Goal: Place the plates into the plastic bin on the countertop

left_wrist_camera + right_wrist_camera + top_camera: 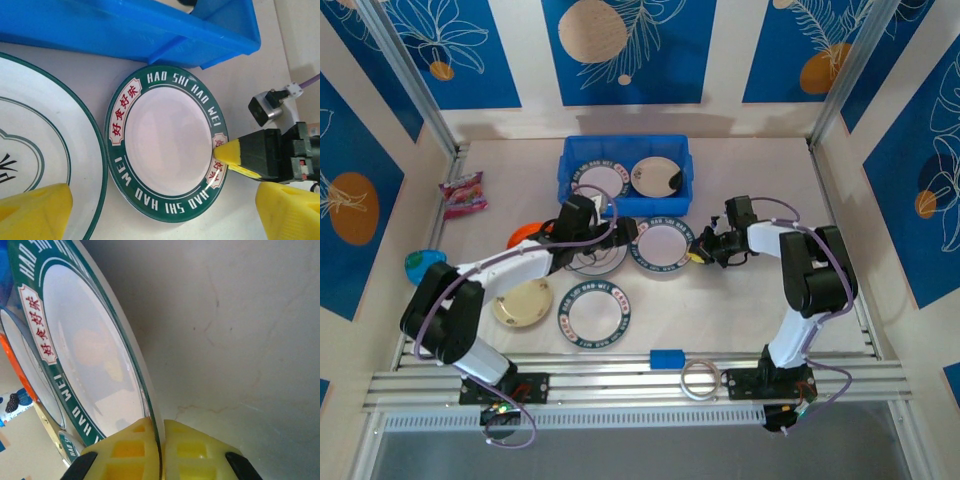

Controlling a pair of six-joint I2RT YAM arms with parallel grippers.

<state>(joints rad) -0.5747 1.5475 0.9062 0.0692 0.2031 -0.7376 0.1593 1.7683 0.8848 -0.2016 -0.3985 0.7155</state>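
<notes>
We see the right hand clamped on the rim of a lettered plate, white with a dark-green band. Its two yellow fingers press on either side of the edge. The plate sits in the middle of the bench, just in front of the bin and outside it. We cannot tell whether its gripped edge is raised off the bench.

The left hand holds nothing and its fingers are wide apart. It hangs above the spot where the lettered plate meets a line-drawn plate, and those two lie just beside each other. In the left wrist view one finger shows over the line-drawn plate. The other shows beyond the far rim of the lettered plate, near the right hand.

Two plates lie flat and side by side in the blue bin. On the left is a second lettered plate, and on the right a cream plate with a dark mark.

More things lie out on the bench:
- A third lettered plate is towards the front.
- A pale plate is just beside it on the left.
- An orange plate is partly hidden behind the left arm.
- A small, rounded teal object is at the left edge.

A pink packet lies near the back left. A blue block and a ring sit by the rail.
</notes>
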